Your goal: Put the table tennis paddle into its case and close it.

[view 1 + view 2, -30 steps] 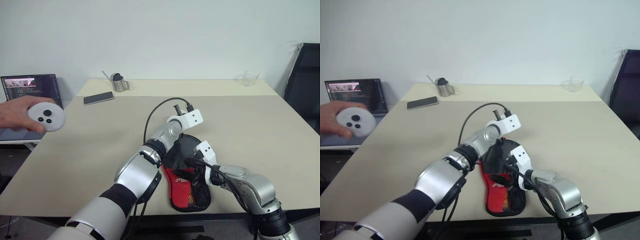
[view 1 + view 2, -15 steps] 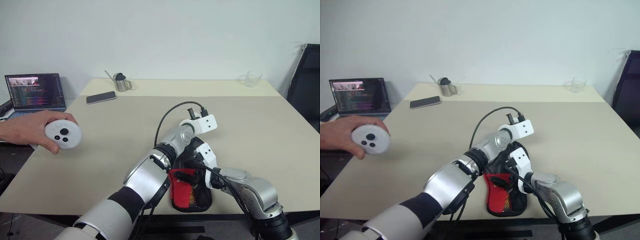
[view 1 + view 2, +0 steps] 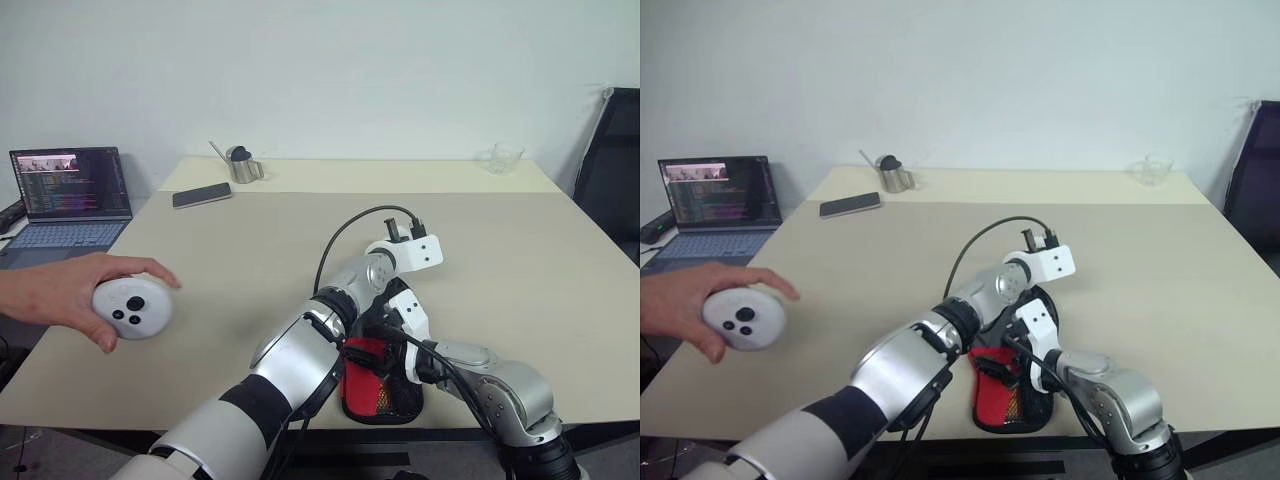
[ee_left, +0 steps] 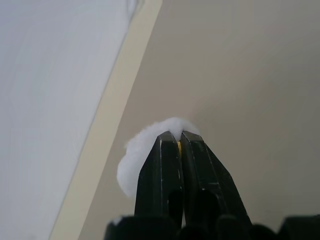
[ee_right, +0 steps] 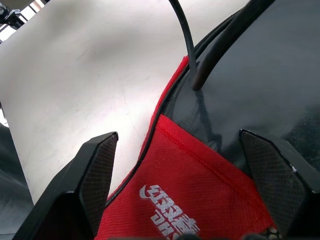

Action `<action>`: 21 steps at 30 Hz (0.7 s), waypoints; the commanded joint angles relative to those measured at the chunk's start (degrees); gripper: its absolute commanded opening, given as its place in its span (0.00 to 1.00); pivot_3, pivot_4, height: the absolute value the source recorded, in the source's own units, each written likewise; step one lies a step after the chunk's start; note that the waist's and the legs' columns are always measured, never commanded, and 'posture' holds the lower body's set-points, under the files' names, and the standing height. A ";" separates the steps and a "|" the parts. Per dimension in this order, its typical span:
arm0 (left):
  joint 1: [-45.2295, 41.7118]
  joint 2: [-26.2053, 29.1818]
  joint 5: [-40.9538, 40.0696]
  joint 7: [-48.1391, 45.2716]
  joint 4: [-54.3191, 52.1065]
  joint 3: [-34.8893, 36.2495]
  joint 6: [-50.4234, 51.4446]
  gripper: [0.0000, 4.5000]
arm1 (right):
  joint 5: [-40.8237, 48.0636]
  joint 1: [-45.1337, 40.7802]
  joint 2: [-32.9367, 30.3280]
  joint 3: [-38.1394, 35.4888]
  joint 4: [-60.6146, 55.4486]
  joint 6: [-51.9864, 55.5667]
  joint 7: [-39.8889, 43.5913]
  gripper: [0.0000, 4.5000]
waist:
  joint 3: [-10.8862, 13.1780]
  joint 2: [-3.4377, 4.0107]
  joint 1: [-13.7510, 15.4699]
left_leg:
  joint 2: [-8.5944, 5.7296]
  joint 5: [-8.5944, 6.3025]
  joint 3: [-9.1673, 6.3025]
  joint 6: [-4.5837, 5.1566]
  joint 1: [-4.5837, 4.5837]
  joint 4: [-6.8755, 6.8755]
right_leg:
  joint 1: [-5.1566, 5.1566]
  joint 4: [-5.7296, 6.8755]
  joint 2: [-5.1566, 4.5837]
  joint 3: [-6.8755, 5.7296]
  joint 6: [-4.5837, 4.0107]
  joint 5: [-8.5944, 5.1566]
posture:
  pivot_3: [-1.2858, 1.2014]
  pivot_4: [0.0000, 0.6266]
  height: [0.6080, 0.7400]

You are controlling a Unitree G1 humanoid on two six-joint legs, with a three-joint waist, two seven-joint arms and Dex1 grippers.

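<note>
The case (image 3: 365,375) lies at the table's near edge, its red lower part with white logo (image 5: 200,205) and black mesh pocket toward me, its grey-black top (image 5: 270,85) farther away. My left arm reaches across it. My left gripper (image 4: 177,142) is shut on the small white-yellow charm (image 4: 137,157), held over the beige table. My right gripper (image 5: 177,137) stands open just above the case, one finger (image 5: 97,170) over the table at the case's zipped edge, the other (image 5: 275,180) over the dark top. A black cable crosses between them. The table tennis paddle is hidden.
A person's hand holds a round white controller (image 3: 132,308) over the table's left edge. A laptop (image 3: 70,185) stands off to the left. A dark smartphone (image 3: 201,195), a metal cup (image 3: 240,167) and a glass (image 3: 500,157) sit at the back. A black chair (image 3: 612,170) is at right.
My left arm has swung to the right, its gripper still shut. The person's hand with the controller has come down and rightward toward the table's left edge. The right gripper stays put.
</note>
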 commanded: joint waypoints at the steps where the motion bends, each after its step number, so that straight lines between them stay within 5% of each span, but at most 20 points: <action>1: -0.04 -3.26 -1.40 -3.19 -1.08 1.17 0.78 0.11 | 0.21 0.65 0.22 2.24 3.00 1.26 0.29 0.95 | 0.00 0.00 -0.10 | 0.00 0.00 0.01 0.00 0.00 0.00 | 0.00 0.00 0.01 0.00 0.00 0.00 | 0.52 0.24 1.00; 11: 1.87 -1.71 -3.12 -8.29 -1.31 2.42 2.15 0.85 | -0.63 -3.53 -0.70 3.08 7.22 -1.77 2.79 0.95 | -0.01 0.01 -0.36 | 0.03 -0.01 0.04 0.03 0.07 0.01 | 0.01 0.07 0.03 0.03 0.00 0.01 | 0.52 0.24 1.00; 21: -2.95 3.18 -11.31 -18.05 -3.67 9.82 -1.31 0.85 | 1.66 -7.81 -8.44 0.20 6.58 -4.69 11.43 0.95 | 0.06 0.06 -0.09 | 0.00 -0.01 0.04 0.02 -0.03 0.02 | -0.02 -0.03 0.02 0.01 0.00 0.01 | 0.52 0.24 1.00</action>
